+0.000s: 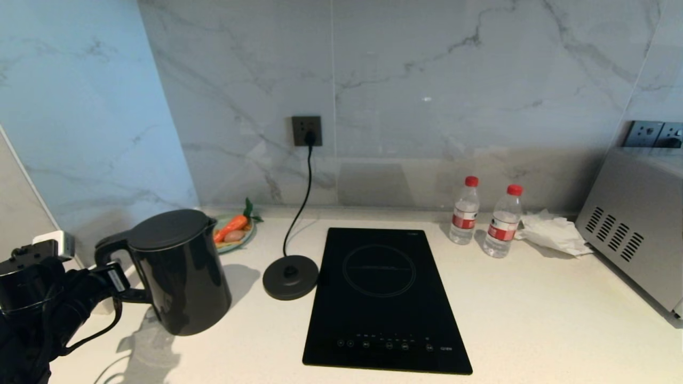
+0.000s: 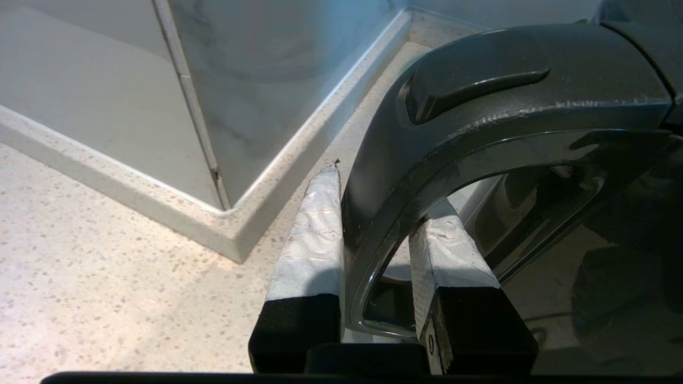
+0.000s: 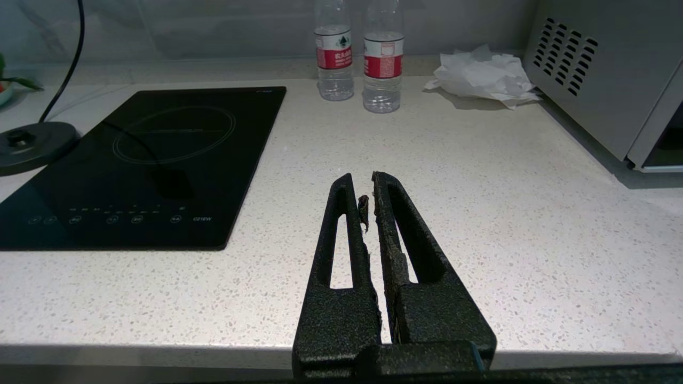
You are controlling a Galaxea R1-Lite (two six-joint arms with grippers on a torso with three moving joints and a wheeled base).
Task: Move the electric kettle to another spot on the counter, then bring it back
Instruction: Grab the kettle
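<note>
Gripping the tall glossy black electric kettle by its loop handle, the left gripper has its white-wrapped jaws pinched on that rigid, slick plastic bar. The kettle sits left of the flat round black corded base, likely top-heavy if filled. The right gripper idles, jaws nearly together.

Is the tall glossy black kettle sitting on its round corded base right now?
Off it. The tall black kettle is left of the empty round base, its handle clamped by the left gripper.

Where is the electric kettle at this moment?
In the head view the electric kettle is at the counter's left, left of its round base, its handle gripped by the left gripper.
</note>
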